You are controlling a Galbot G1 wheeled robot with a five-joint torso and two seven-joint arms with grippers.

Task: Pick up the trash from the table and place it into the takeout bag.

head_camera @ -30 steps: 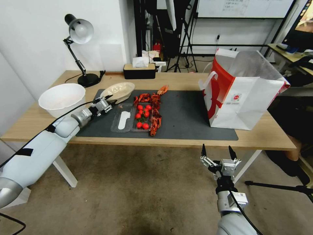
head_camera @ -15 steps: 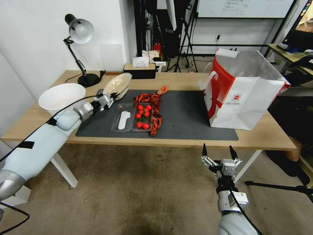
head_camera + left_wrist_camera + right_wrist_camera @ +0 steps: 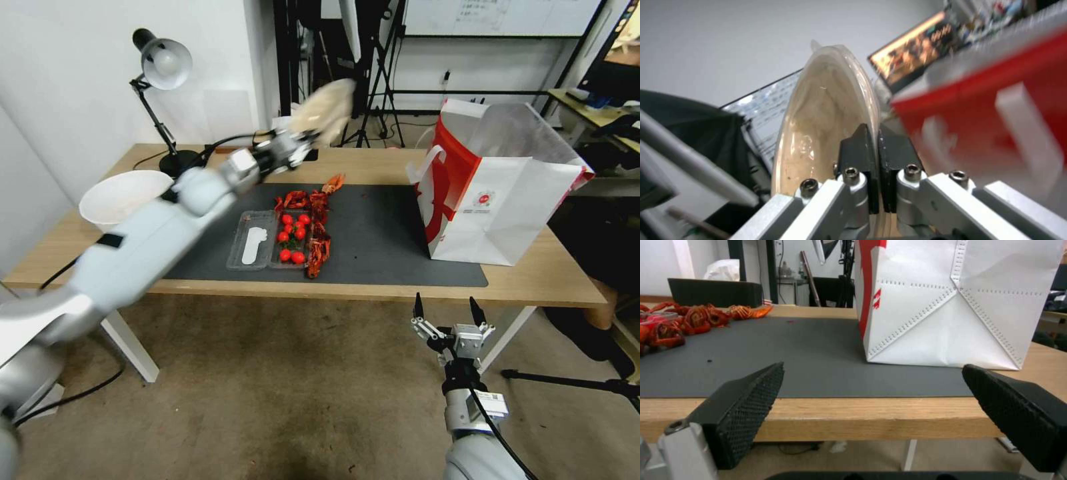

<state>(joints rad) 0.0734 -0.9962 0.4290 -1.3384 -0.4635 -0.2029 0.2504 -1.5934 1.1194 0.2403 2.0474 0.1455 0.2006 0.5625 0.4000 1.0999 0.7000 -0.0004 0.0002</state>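
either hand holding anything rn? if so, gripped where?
Left hand is shut on the beige shallow bowl, pinching its rim, lifted above the table. Right hand is open, holding nothing, below the table's front edge.

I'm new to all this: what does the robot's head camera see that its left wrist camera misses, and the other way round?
Head view alone: the table with its dark grey mat, cherry tomatoes in a clear tray, crayfish shells, a white tub, a desk lamp, and the right gripper open, low in front of the table.

Left wrist view alone: close up, the fingers pinching the bowl's rim.

Both: the left gripper holding the beige bowl in the air, and the red-sided takeout bag.
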